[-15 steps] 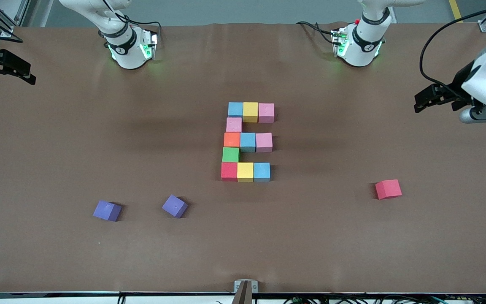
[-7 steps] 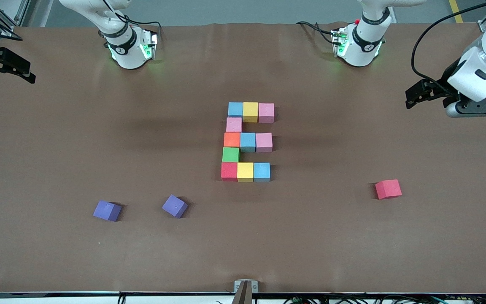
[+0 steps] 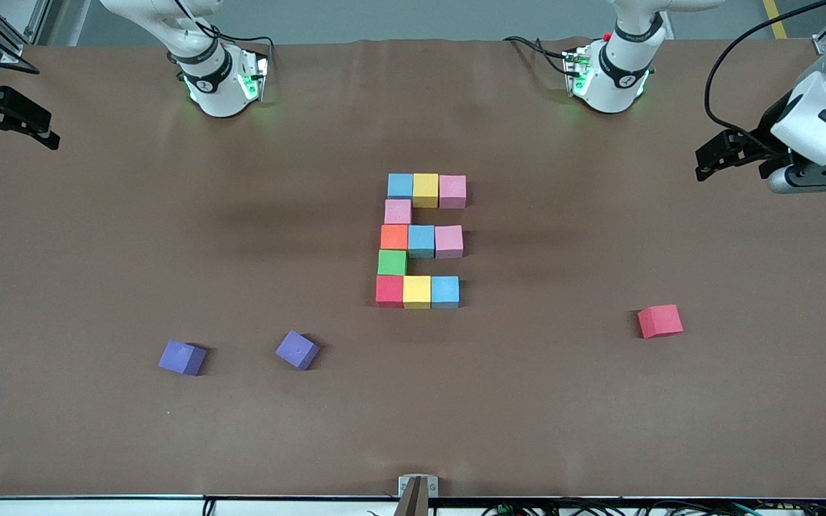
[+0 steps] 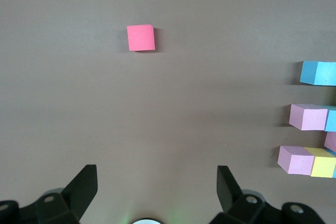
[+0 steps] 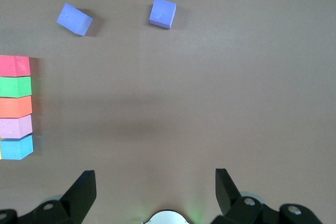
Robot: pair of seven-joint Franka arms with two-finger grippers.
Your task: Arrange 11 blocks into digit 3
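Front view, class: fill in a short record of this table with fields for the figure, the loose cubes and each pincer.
figure: digit 3 of eleven touching cubes, mid-table, complete
bars: blue-yellow-pink, orange-blue-pink, red-yellow-blue
joiners: pink cube and green cube, both on the side toward the right arm's end
loose cubes: two purple cubes and a red cube, all nearer the camera than the figure
left pincer: open, empty, over the table's left-arm end
right pincer: open, empty, over the right-arm end

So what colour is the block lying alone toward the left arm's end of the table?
The lone block is red, shown best in the front view.
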